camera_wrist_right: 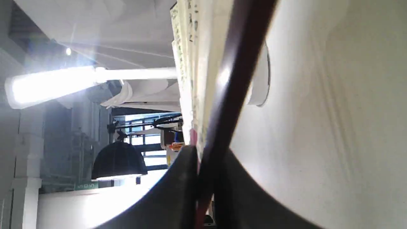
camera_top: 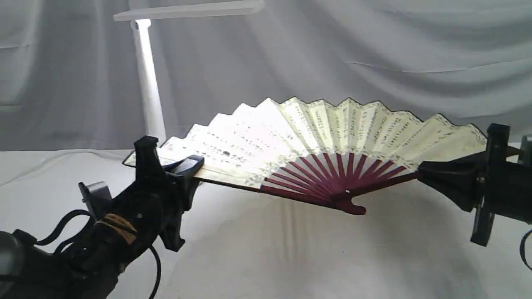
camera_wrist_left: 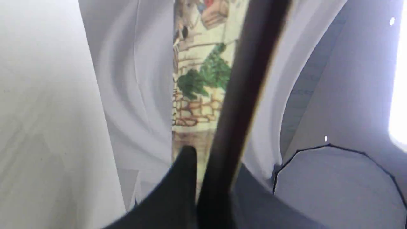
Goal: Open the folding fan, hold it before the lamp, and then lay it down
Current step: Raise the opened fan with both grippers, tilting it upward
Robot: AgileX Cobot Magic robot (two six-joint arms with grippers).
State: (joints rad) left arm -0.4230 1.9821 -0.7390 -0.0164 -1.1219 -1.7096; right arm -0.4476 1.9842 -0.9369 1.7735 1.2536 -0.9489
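The folding fan [camera_top: 316, 137] is spread wide and held above the white cloth, its cream calligraphy leaf facing up and its maroon ribs meeting at the pivot toward me. My left gripper [camera_top: 183, 166] is shut on the fan's left guard [camera_wrist_left: 241, 89]; the painted underside of the leaf [camera_wrist_left: 200, 79] shows beside that guard. My right gripper [camera_top: 428, 174] is shut on the right guard [camera_wrist_right: 235, 89]. The lamp [camera_top: 147, 83] stands behind the fan's left half, its flat head [camera_top: 187, 10] overhead; the glowing lamp head [camera_wrist_right: 47, 86] shows in the right wrist view. The fan hides most of the lamp's base.
A white cloth [camera_top: 291, 257] covers the table, and a draped white cloth backdrop [camera_top: 374, 54] hangs behind it. Black cables [camera_top: 66, 224] trail along my left arm at the lower left.
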